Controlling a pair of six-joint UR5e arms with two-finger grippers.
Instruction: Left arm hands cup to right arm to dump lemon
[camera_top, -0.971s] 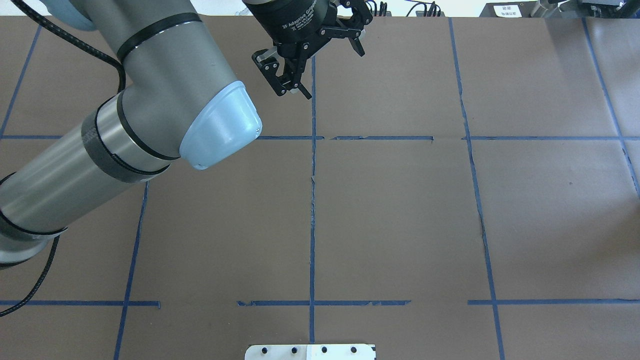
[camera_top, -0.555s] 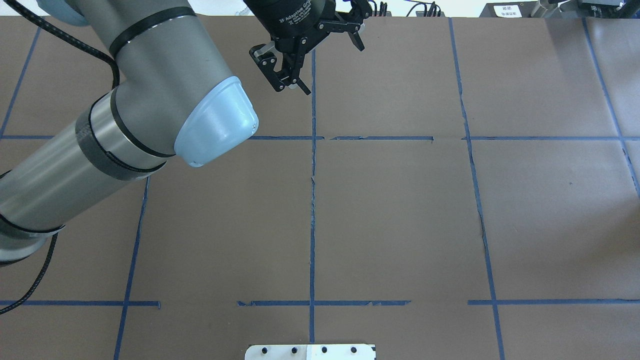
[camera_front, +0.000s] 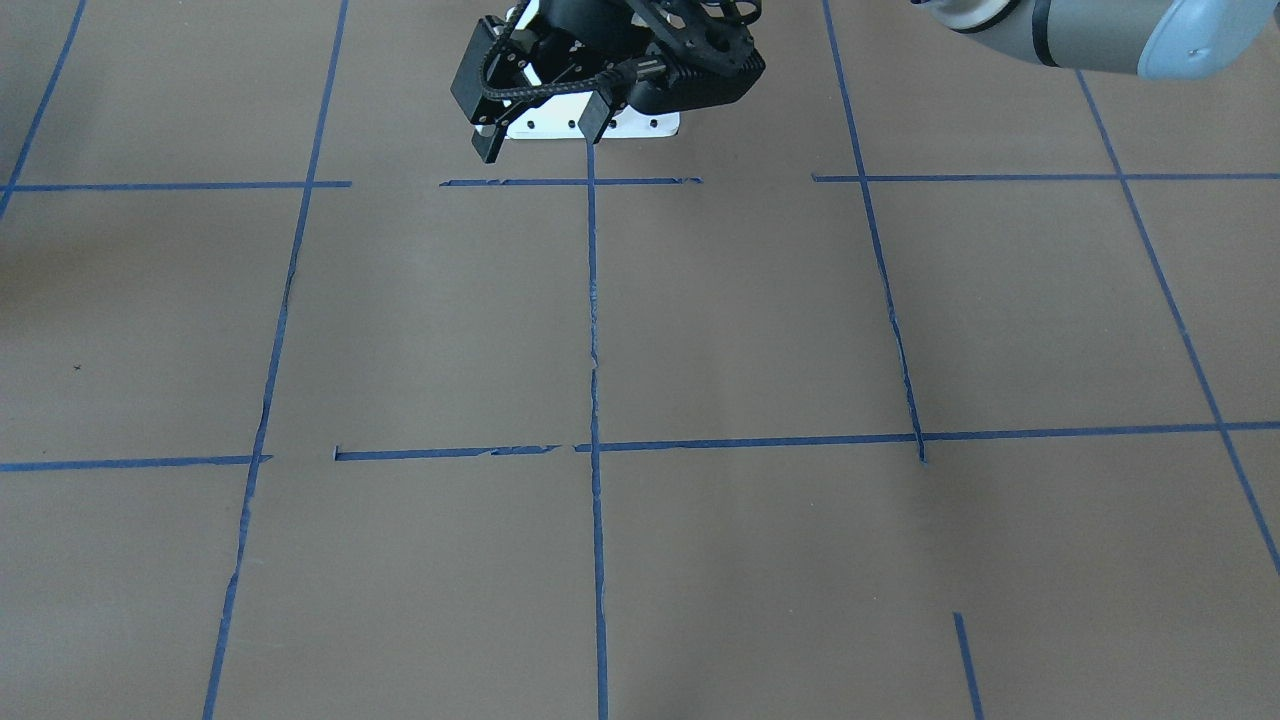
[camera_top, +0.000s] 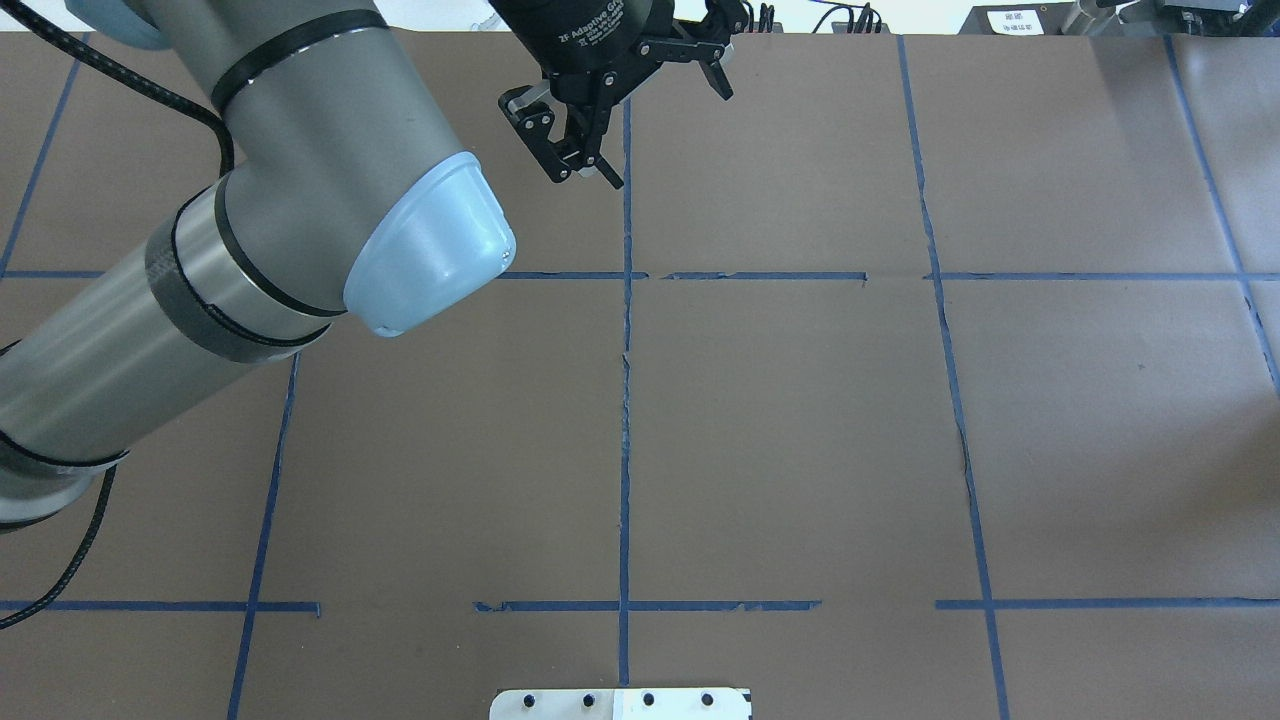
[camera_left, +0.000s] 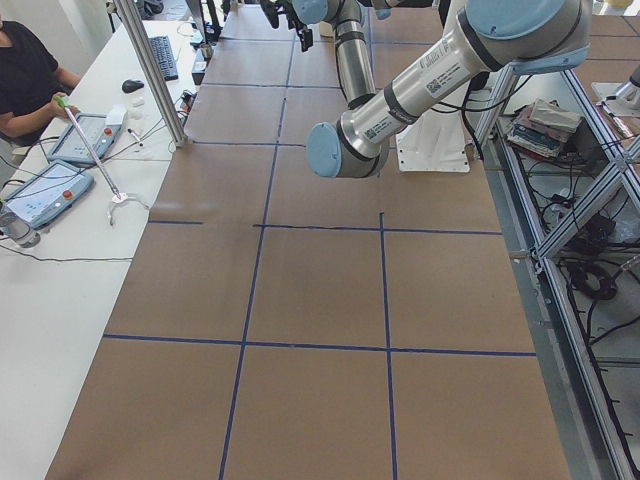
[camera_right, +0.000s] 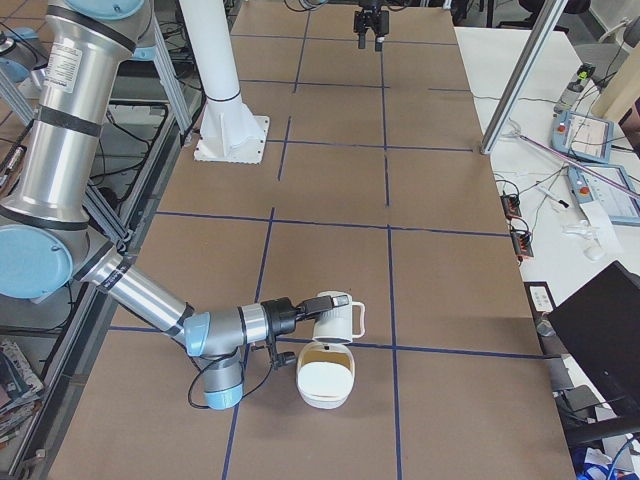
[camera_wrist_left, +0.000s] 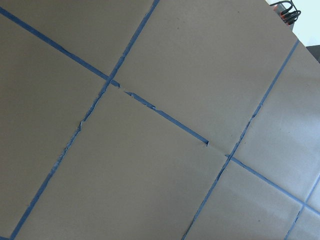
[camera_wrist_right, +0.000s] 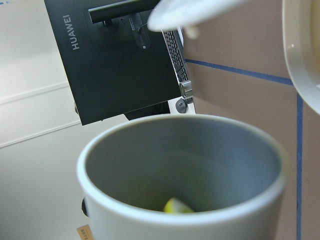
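In the exterior right view the white cup (camera_right: 340, 318) sits at the tip of my right gripper (camera_right: 303, 310), well above the table; I cannot tell there whether the jaws are closed. The right wrist view looks into the cup's (camera_wrist_right: 190, 160) grey inside, where the yellow-green lemon (camera_wrist_right: 177, 206) lies at the bottom. No fingers show in that view. My left gripper (camera_top: 667, 138) is open and empty, high over the far centre of the table. It also shows in the front-facing view (camera_front: 538, 140).
A white bowl (camera_right: 325, 378) stands just beside and below the cup, and its rim (camera_wrist_right: 305, 50) shows in the right wrist view. A black monitor (camera_right: 600, 330) and control tablets (camera_right: 590, 135) lie on the side table. A white mounting plate (camera_top: 620, 703) sits at the near edge.
My left arm's elbow has drifted slightly left and up, and the left gripper has risen a little. It stays open.
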